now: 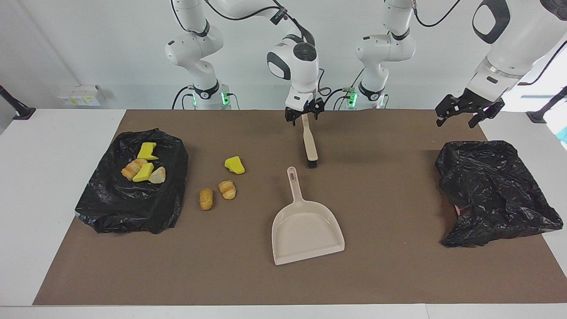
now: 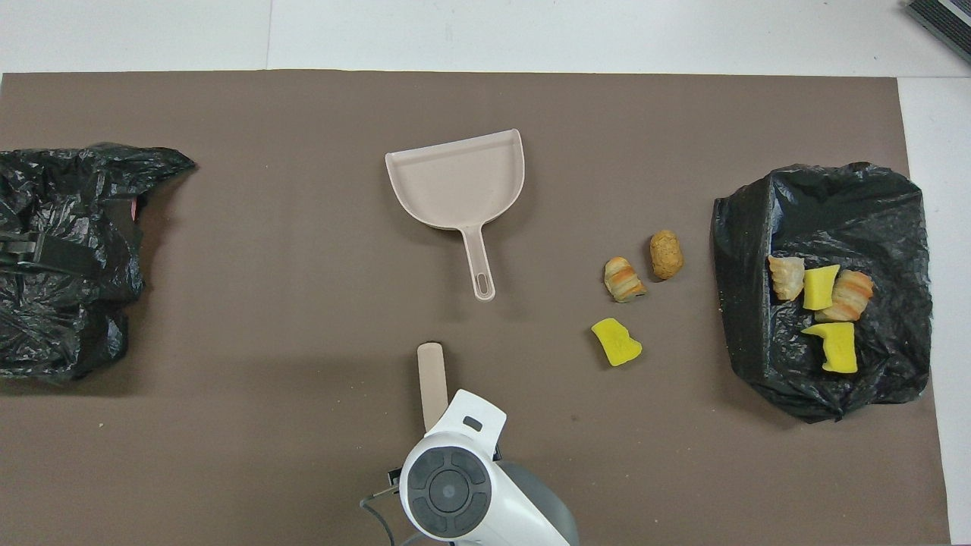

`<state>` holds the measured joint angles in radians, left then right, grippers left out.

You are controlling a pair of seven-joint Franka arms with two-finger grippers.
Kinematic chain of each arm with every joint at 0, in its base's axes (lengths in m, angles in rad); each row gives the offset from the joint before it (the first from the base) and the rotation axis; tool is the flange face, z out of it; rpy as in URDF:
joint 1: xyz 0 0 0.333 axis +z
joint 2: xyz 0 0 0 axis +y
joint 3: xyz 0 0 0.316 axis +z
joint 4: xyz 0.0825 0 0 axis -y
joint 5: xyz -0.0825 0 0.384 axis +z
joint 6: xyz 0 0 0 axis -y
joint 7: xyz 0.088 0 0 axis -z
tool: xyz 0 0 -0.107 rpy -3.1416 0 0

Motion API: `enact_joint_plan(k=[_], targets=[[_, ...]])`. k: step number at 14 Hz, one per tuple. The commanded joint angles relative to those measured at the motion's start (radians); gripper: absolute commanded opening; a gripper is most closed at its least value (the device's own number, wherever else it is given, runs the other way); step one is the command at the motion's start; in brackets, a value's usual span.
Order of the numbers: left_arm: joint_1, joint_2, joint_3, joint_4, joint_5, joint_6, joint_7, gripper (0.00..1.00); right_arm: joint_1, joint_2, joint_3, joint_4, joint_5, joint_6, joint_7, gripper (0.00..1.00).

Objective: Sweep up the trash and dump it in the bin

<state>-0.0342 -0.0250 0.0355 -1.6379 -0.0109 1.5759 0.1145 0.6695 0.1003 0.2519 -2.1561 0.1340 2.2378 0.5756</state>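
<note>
Three trash scraps lie on the brown mat: a yellow chunk, a striped pastry piece and a brown piece. Several more scraps lie in a black bag-lined bin at the right arm's end. The beige dustpan lies mid-mat, handle toward the robots. My right gripper is open at the brush by its handle end, with the bristle end on the mat. My left gripper is open.
A second crumpled black bag sits at the left arm's end, under the waiting left gripper. The brown mat covers most of the white table. A small white box stands off the mat near the right arm's base.
</note>
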Motion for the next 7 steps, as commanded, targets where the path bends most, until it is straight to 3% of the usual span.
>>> enact_joint_plan(k=[1,4,5,6,7], targets=[[-0.013,-0.001,0.006,0.013,0.020,0.004,0.010,1.00,0.025,-0.028,-0.005,-0.051,0.019,0.036,0.043,1.00],[-0.020,-0.003,-0.012,0.006,0.012,0.006,0.014,1.00,0.053,-0.019,-0.005,-0.067,0.019,0.075,0.067,1.00],[-0.027,-0.004,-0.023,0.004,0.012,0.006,0.008,1.00,0.053,-0.019,-0.005,-0.074,0.019,0.083,0.067,0.94],[-0.032,-0.004,-0.026,0.006,0.012,0.007,0.011,1.00,0.053,-0.020,-0.005,-0.077,0.019,0.086,0.066,0.75],[-0.033,0.000,-0.028,0.007,0.009,0.010,0.013,1.00,0.053,-0.021,-0.005,-0.077,0.019,0.086,0.064,0.44]])
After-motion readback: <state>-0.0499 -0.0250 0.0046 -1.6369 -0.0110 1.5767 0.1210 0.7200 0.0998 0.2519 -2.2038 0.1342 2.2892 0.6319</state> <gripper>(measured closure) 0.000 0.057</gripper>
